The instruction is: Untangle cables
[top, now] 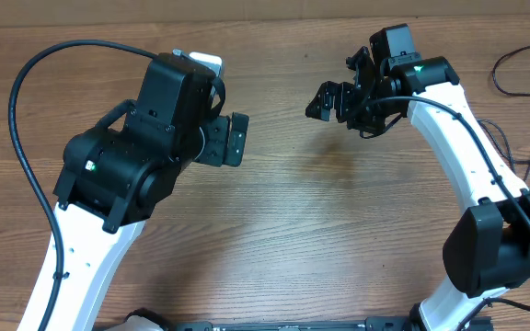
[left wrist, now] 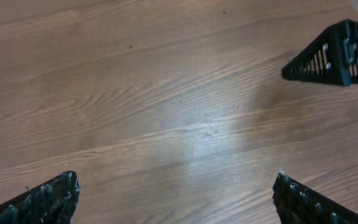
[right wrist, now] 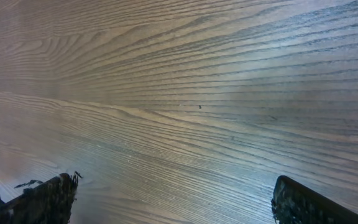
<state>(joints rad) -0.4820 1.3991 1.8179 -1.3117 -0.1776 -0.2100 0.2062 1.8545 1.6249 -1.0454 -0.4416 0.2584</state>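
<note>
The left gripper (top: 231, 138) is held wide open, and nothing is gripped by it. In its wrist view only bare wood is seen between its two dark fingers (left wrist: 48, 199). The right gripper (top: 334, 99) is spread just as wide and is likewise empty, with plain wood grain seen between its fingers (right wrist: 42, 199).

The two grippers are turned toward each other above the far middle of the table (top: 320, 211), with a clear gap between them. One ribbed finger of the right gripper is caught in the upper right corner of the left wrist view.

The left arm (top: 145, 156) is set at the left of the table, and a thick black cable (top: 17, 129) is arched out from it toward the left edge. The right arm (top: 458, 138) is raised at the right.

The cables (top: 496, 74), thin black cords in loose curves, are laid at the far right edge of the table, beyond the right arm. They are partly cut off by the picture edge and lie well apart from both grippers. Whether they are knotted together cannot be told.
</note>
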